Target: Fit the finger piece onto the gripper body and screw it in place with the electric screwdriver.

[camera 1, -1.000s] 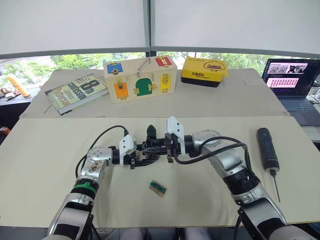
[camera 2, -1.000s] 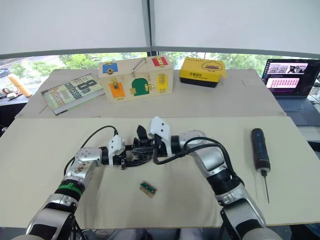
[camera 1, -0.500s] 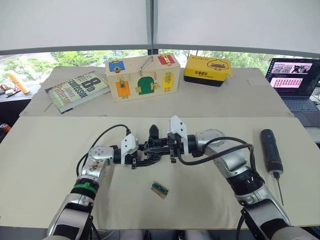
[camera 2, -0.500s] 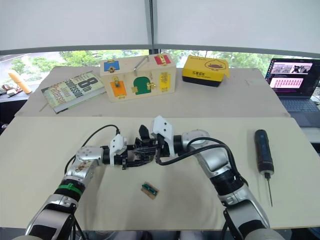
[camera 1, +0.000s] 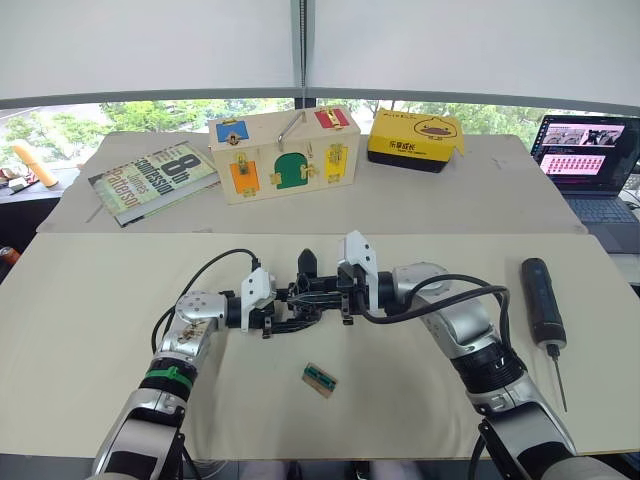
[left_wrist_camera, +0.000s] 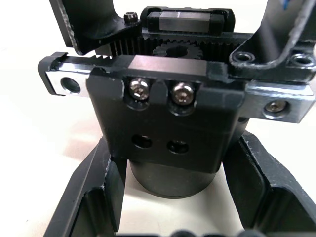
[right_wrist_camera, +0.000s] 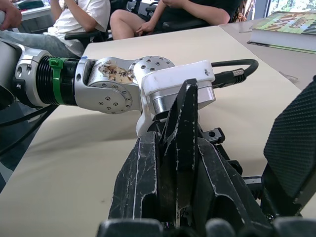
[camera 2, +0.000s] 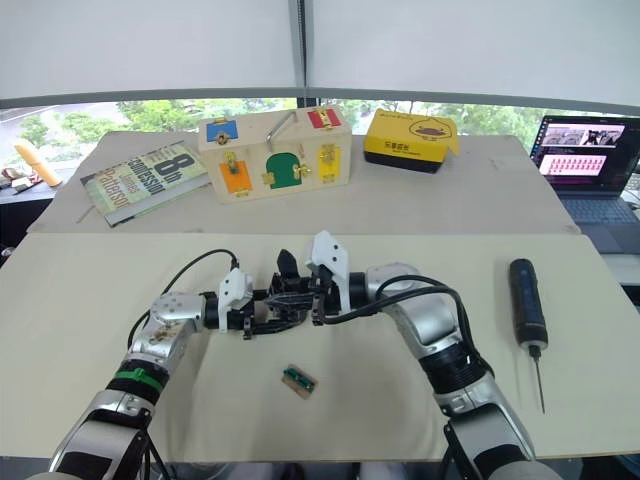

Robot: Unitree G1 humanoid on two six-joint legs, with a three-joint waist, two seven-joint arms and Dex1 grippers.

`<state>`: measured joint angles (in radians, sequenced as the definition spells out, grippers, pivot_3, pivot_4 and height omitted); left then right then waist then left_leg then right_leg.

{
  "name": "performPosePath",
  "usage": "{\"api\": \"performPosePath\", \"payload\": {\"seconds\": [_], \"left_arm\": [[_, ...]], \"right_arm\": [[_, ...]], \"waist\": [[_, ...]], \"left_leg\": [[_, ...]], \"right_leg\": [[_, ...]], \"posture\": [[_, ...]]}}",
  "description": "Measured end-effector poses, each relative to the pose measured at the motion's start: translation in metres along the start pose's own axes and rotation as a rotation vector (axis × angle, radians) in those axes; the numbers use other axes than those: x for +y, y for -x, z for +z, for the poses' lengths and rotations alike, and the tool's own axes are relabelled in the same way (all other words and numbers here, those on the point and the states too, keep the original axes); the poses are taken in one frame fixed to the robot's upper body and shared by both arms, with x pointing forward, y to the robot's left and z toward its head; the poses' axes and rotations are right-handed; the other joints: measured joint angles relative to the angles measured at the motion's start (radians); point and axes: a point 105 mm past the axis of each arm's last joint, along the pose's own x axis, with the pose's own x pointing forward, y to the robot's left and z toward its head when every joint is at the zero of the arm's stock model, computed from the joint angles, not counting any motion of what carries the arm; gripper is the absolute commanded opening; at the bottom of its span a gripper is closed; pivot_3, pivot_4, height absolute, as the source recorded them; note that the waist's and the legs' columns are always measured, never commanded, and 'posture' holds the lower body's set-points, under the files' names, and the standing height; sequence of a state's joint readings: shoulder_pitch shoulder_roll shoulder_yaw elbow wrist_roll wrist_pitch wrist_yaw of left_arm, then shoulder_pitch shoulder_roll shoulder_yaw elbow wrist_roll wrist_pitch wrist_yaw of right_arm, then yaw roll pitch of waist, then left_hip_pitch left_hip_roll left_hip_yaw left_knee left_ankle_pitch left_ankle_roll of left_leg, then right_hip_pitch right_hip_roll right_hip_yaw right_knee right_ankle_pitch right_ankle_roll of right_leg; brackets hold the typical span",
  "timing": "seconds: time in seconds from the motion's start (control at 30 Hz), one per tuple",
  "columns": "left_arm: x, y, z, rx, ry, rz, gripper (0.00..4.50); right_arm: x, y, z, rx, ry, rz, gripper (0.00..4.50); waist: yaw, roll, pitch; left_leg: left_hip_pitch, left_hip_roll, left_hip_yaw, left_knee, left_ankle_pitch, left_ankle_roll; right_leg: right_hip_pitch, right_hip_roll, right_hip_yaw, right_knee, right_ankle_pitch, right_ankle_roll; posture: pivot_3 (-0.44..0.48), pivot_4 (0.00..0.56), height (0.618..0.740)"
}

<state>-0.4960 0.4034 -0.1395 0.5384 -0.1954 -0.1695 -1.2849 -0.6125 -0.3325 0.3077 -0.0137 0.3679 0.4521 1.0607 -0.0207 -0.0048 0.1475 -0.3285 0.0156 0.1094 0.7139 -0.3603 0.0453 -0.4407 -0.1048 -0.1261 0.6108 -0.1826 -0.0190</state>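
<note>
Both arms meet over the middle of the pale desk, and between them hangs the gripper body, a small black block of rails and gear teeth held just above the desk surface. The left hand has its two black fingers closed on either side of the body's round base, as the left wrist view shows, with two bright screw heads and two bare holes on the block facing that camera. The right hand comes in from the other side; its two fingers are nearly closed together, gripping the finger piece. A pointed black claw finger sticks up from the assembly between the two hands.

The electric screwdriver lies flat on the desk well off to the robot's right, its thin bit pointing toward the near edge, untouched. A small green-and-brown part lies on the desk just in front of the hands.

On the farther desk sit a book, a wooden latch box with coloured doors, and a yellow case. An open laptop stands at the far right. People sit beyond the desk in the right wrist view.
</note>
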Motion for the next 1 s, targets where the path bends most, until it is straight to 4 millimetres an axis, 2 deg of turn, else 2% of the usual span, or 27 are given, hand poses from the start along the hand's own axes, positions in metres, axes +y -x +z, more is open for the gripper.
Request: {"api": "performPosePath", "payload": {"seconds": [1.0], "left_arm": [[-0.0010, 0.0002, -0.0015, 0.002, 0.000, 0.014, 2.30]], "right_arm": [[0.0038, -0.0031, -0.0036, 0.072, 0.026, -0.008, 0.40]], "waist": [[0.001, 0.000, 0.000]], "left_leg": [[0.004, 0.000, 0.001, 0.000, 0.000, 0.000]], "right_leg": [[0.002, 0.006, 0.002, 0.000, 0.000, 0.000]], "posture": [[0.000, 0.150, 0.740]]}}
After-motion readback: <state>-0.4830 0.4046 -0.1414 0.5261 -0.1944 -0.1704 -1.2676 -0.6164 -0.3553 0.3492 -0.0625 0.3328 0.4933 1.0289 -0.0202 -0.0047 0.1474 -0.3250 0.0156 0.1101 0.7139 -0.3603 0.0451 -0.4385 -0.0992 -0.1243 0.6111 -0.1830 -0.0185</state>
